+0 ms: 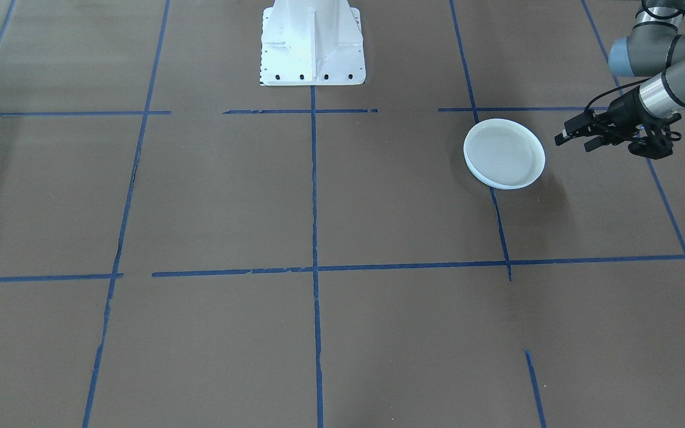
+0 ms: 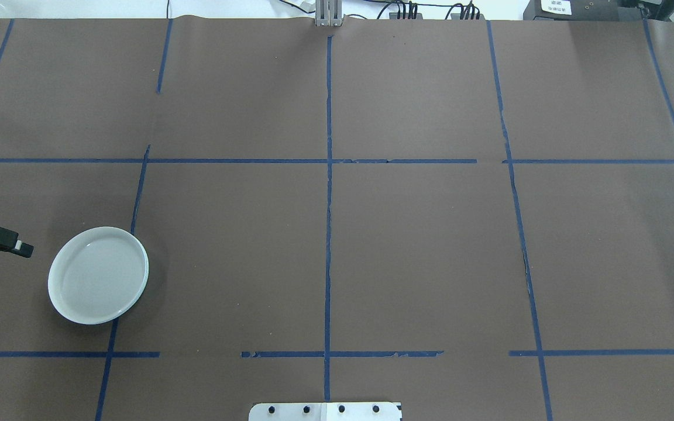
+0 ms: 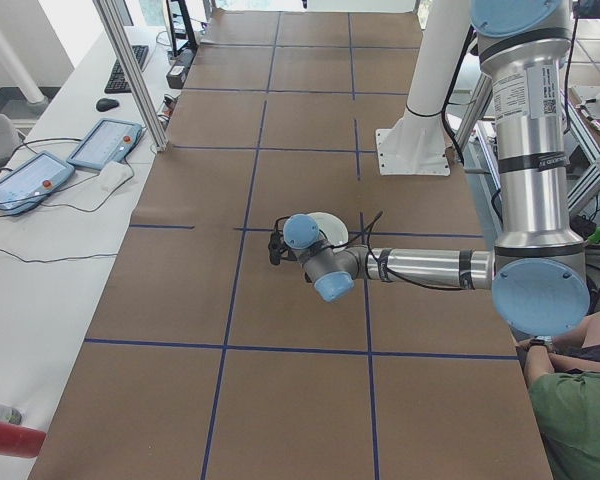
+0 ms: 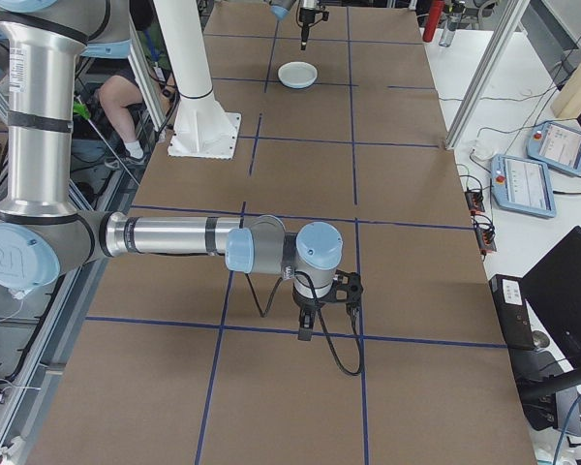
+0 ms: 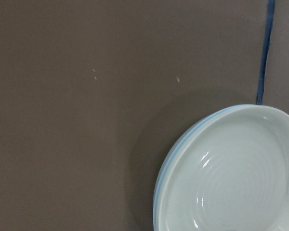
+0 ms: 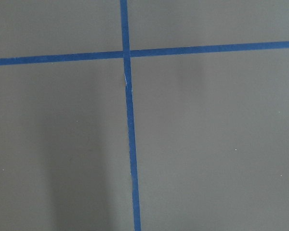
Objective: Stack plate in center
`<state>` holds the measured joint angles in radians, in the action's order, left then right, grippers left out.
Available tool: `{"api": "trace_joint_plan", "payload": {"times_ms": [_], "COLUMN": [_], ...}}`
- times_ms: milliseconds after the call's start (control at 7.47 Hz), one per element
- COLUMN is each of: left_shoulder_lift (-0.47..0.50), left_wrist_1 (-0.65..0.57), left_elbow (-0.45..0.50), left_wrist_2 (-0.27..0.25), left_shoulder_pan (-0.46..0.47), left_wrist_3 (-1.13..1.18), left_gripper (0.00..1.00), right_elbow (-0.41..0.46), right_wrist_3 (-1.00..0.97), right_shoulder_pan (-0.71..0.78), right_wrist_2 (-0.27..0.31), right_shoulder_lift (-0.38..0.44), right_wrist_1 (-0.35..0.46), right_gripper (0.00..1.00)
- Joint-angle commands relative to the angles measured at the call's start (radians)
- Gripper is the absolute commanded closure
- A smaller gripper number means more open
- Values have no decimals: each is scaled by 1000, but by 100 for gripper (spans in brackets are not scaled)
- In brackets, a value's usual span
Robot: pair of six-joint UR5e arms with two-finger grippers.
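Front-facing view: the left tool hangs just beside the stack of plates, on the side away from the tabletop's middle, its fingers pointing toward the rim; they stand apart and hold nothing; the stack sits on the brown tabletop across a blue tape line, well off centre on the robot's left.

Overhead view: the same tool enters at the left edge, with the stack a short way inward and slightly nearer the robot; the top plate reads pale, round and shallow; being round, it has no long axis to line up with.

Exterior left view: the near arm stretches low across the tabletop and its wrist hides most of the stack.

Exterior right view: the right tool points straight down at the near end, well apart from the stack, so the left arm is plainly the nearer; its opening I cannot tell.

Left wrist view: a glossy pale plate with concentric rings lies on top, a light-blue rim showing beneath it; the stack fills the lower right corner.

Right wrist view: only tape lines.
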<state>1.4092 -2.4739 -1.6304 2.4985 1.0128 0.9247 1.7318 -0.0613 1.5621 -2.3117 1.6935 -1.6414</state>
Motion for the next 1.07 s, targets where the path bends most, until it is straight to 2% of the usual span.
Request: {"api": "trace_joint_plan", "payload": {"times_ms": [0, 134, 402, 535, 669, 803, 937], "left_shoulder_lift": [-7, -6, 7, 49, 98, 102, 105], "left_wrist_1": [166, 317, 613, 779, 920, 993, 1004], "left_elbow": [0, -9, -40, -64, -90, -89, -79], "left_wrist_2": [-12, -42, -218, -274, -270, -264, -254], "left_shoulder_pan": [108, 172, 287, 352, 498, 595, 630], "left_wrist_3": [-293, -508, -848, -1014, -1059, -1064, -1064], "left_gripper": [0, 0, 0, 0, 0, 0, 0], "right_elbow": [0, 0, 0, 0, 0, 0, 0], "right_wrist_3": [0, 0, 0, 0, 0, 0, 0], "right_shoulder_pan": [0, 0, 1, 0, 0, 0, 0], "right_wrist_2": [0, 0, 0, 0, 0, 0, 0], "right_shoulder_lift": [0, 0, 0, 0, 0, 0, 0], "right_wrist_1": [0, 0, 0, 0, 0, 0, 0], "right_gripper": [0, 0, 0, 0, 0, 0, 0]}}
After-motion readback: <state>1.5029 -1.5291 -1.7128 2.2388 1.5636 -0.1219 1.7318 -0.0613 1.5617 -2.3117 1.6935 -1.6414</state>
